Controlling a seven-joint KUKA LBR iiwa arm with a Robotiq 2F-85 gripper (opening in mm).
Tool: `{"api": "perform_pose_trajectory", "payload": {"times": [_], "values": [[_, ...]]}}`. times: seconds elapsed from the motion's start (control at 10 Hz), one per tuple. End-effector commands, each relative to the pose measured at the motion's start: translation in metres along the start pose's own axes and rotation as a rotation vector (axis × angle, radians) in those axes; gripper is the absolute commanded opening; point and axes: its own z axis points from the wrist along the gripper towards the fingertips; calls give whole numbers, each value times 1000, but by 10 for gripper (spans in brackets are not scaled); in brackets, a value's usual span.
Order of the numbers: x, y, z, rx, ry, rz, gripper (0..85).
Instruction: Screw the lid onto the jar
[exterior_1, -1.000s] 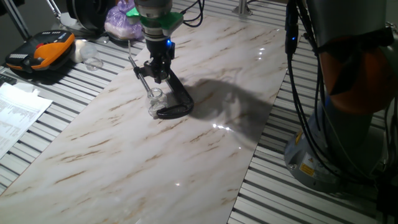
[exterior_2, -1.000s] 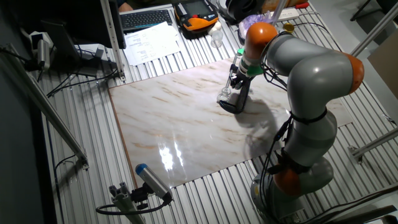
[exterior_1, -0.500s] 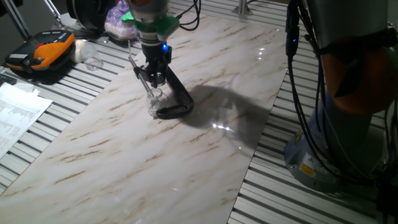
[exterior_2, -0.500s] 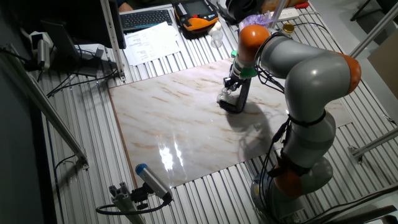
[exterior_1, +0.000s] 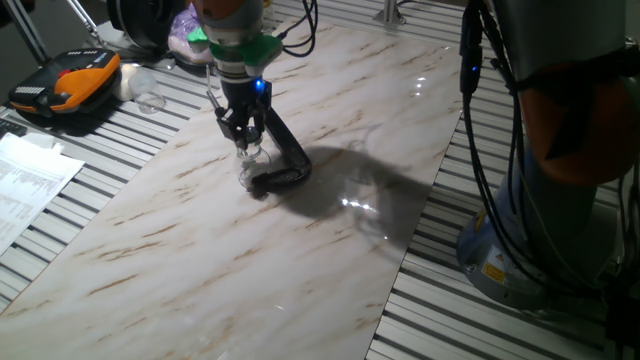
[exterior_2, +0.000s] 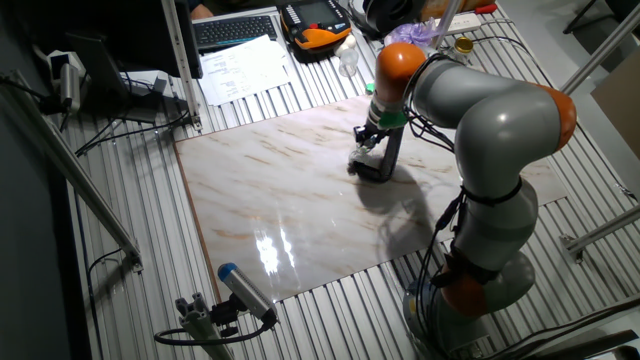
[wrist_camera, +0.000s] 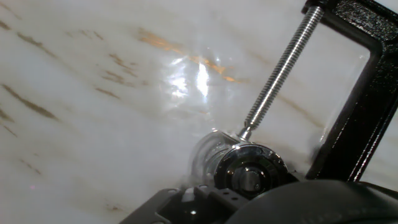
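Note:
The small clear glass jar (exterior_1: 250, 162) stands on the marble board inside the black C-clamp (exterior_1: 286, 166), whose threaded screw (wrist_camera: 280, 71) runs up to its side. In the hand view a round silvery lid (wrist_camera: 249, 171) sits just over the blurred glass of the jar (wrist_camera: 205, 155). My gripper (exterior_1: 245, 138) hangs straight above the jar, its fingers some way apart and reaching down to the jar's mouth, apparently shut on the lid. From the other fixed view the gripper (exterior_2: 368, 140) hides the jar's top. The dark fingers (wrist_camera: 186, 202) fill the bottom edge of the hand view.
A clear glass vessel (exterior_1: 150, 100), an orange-and-black case (exterior_1: 65, 85) and a purple bag (exterior_1: 195, 35) lie beyond the board's far left edge. Papers (exterior_1: 30, 170) lie at the left. The arm's base (exterior_1: 560, 210) and cables stand to the right.
The gripper has moved left and stayed at the same height. Jar and clamp have stayed put.

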Motion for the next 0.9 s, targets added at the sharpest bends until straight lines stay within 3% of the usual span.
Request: {"api": "perform_pose_trajectory", "payload": {"times": [0.0,0.8], "values": [[1,2,0,0,-1,1,0],[-2,7,6,-2,-2,-2,0]]}}
